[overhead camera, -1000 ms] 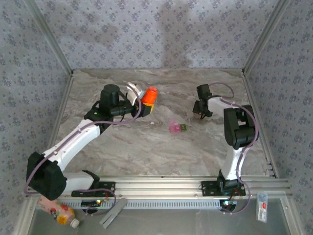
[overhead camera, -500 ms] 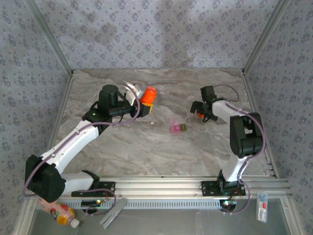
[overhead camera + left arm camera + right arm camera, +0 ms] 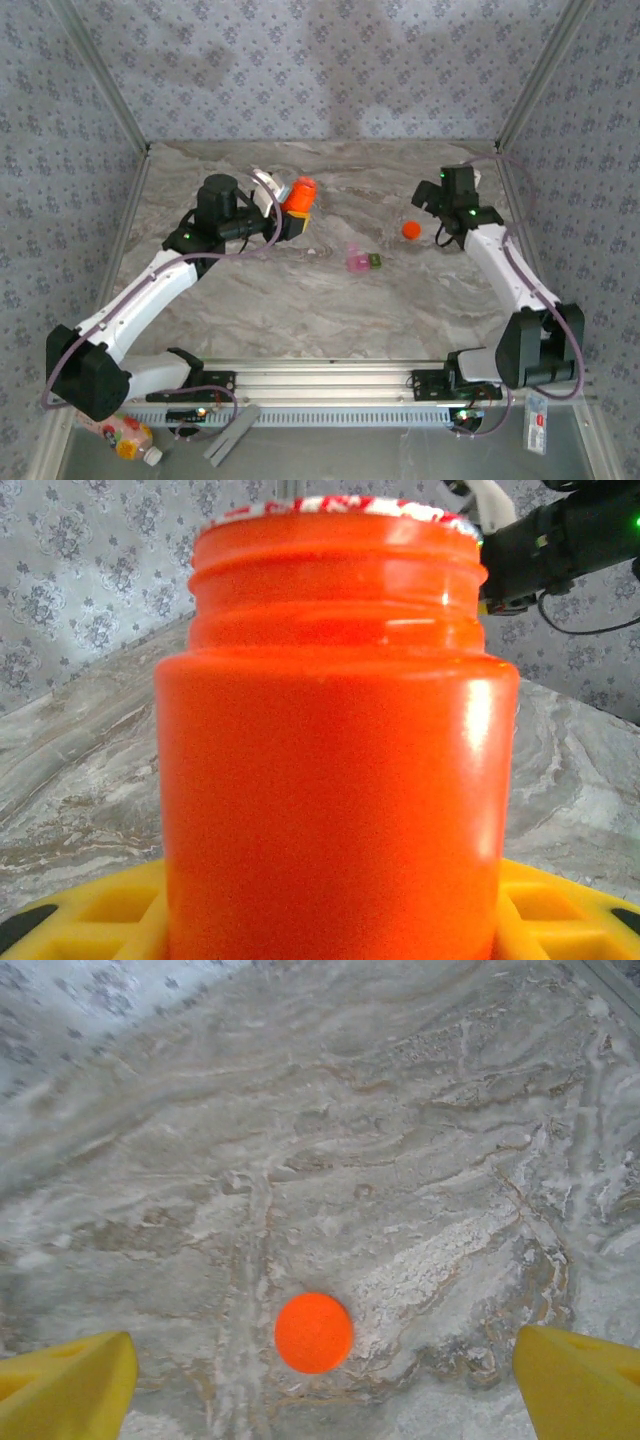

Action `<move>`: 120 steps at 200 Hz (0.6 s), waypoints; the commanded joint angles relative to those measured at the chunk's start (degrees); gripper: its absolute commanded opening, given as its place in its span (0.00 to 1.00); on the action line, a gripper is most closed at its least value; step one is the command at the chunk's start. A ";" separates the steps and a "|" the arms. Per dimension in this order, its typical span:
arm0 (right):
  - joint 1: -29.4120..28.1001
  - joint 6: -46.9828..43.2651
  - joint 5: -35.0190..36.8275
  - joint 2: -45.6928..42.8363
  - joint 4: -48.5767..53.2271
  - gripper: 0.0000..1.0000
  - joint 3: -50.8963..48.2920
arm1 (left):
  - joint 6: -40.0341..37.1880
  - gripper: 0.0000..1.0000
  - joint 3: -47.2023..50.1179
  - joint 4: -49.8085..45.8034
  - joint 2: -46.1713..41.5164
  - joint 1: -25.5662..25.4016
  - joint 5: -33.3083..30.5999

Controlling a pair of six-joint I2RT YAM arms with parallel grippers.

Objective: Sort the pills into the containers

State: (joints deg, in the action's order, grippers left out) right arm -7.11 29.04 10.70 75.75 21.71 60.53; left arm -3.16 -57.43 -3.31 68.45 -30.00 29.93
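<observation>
My left gripper (image 3: 290,212) is shut on a small orange bottle (image 3: 299,194), held tilted above the table's far left-centre. Seen from the left wrist, the bottle (image 3: 335,760) stands close up between yellow fingers (image 3: 90,915), a red-and-white edge at its mouth. A round orange cap (image 3: 411,229) lies flat on the marble. My right gripper (image 3: 434,213) hovers just right of it, open, and the cap (image 3: 313,1333) lies free between its yellow fingertips (image 3: 70,1385). The containers (image 3: 362,262), a tiny pink and green case, sit mid-table. The pills are hidden.
Patterned walls and slanted metal posts (image 3: 110,90) close in the marble table (image 3: 330,310). An aluminium rail (image 3: 330,375) runs along the near edge. Below it lie a pink-yellow bottle (image 3: 125,438) and a small packet (image 3: 537,422).
My right gripper opened, left the orange cap on the table and drew back to the right. The left arm with the bottle shifted slightly left.
</observation>
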 commanded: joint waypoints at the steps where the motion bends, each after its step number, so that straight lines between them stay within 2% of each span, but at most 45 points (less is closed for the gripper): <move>1: 2.43 1.54 -12.69 -1.21 -1.61 0.93 -1.20 | -0.86 0.00 1.02 -0.98 -1.69 -0.26 -0.05; 13: 2.30 2.15 -16.79 -0.08 0.76 0.90 0.20 | -0.75 0.00 1.65 -1.25 -1.92 -0.28 -0.09; 28: 2.11 3.31 -22.38 1.71 2.64 0.81 0.66 | -0.59 0.00 2.42 -1.84 -1.97 -0.24 -0.13; 51: 0.98 6.20 -29.44 4.18 1.39 0.74 -1.96 | 0.22 0.00 3.44 -2.33 -1.44 -0.32 0.61; 65: -1.00 6.56 -29.27 5.16 0.41 0.73 -3.94 | 0.39 0.00 4.10 -2.75 -0.89 -0.56 0.86; 84: -4.07 6.56 -25.10 6.20 0.48 0.74 -5.05 | 1.56 0.00 5.52 -2.04 0.12 -0.97 0.81; 105: -4.75 8.88 -27.07 8.34 -2.28 0.71 -6.88 | 3.54 0.00 6.76 -0.74 1.71 -1.79 -1.13; 120: -4.75 10.81 -28.19 9.03 -6.32 0.65 -9.16 | 3.98 0.00 6.97 -0.77 2.77 -2.70 -2.77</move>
State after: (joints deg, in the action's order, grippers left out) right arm -12.08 35.83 -15.07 83.35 20.23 54.13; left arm -1.23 -51.13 -5.85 69.65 -31.46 29.17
